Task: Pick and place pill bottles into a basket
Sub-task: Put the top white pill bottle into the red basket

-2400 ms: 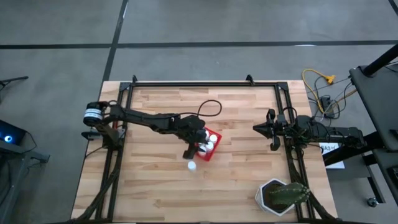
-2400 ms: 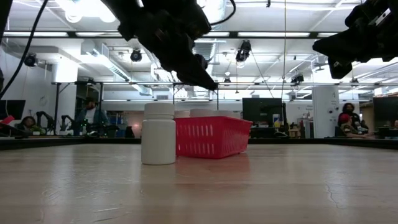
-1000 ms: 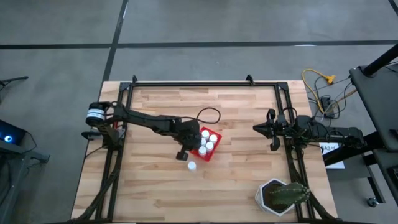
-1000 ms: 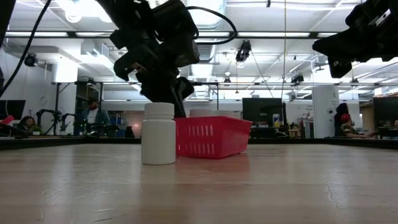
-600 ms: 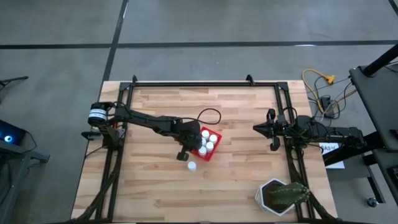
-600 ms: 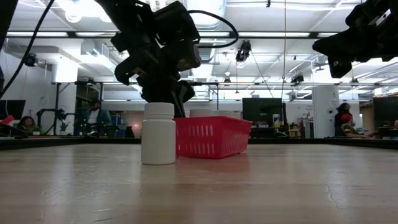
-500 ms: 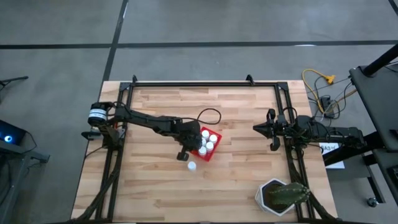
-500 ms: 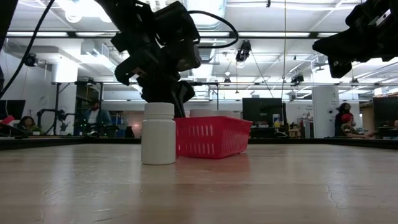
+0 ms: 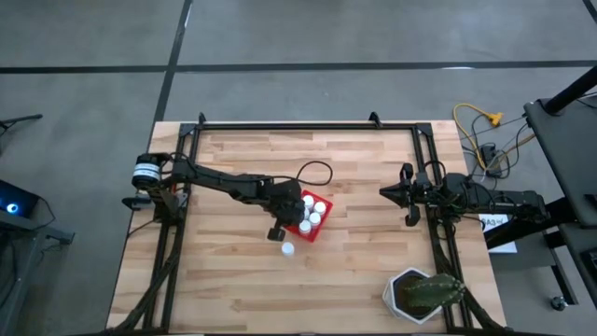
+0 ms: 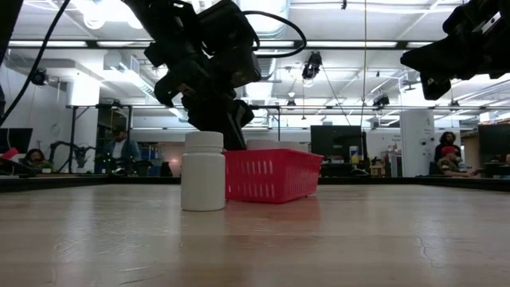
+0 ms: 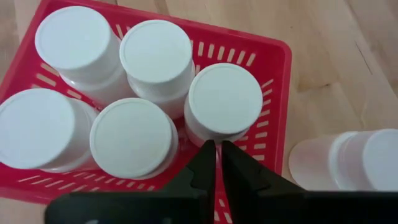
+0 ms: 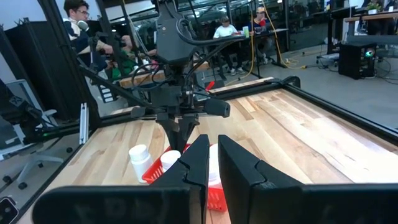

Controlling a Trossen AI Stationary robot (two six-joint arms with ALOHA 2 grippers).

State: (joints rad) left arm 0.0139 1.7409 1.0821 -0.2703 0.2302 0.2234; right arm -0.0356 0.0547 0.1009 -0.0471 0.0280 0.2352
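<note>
We work on a wooden table [image 9: 354,271], and near its middle sits the red basket [image 9: 320,228], holding five pill bottles [image 11: 131,137] packed upright in two rows, with one gap left at the basket corner nearest our left gripper. A potted plant [image 9: 424,294] stands at the table's near right corner, well away from the work. Our left arm reaches in from the left edge, and the left gripper [image 9: 276,230] hangs just above the basket's near edge, its two fingers [image 11: 203,163] pressed together and holding nothing. Our right gripper [image 9: 403,195] waits near the right edge, well apart from the basket, its fingers likewise together and empty. The sixth bottle [image 9: 287,248] stands upright on the bare wood just beside the basket, on its near side, not touching it as far as we can tell. We judge five placements done and the last pick still to be made. The next move, as we read it, calls for the left gripper to spread its fingers, shift over the lone bottle, come down around its cap or body, close, then lift it and lower it into the free corner without jostling the neighbours.
</note>
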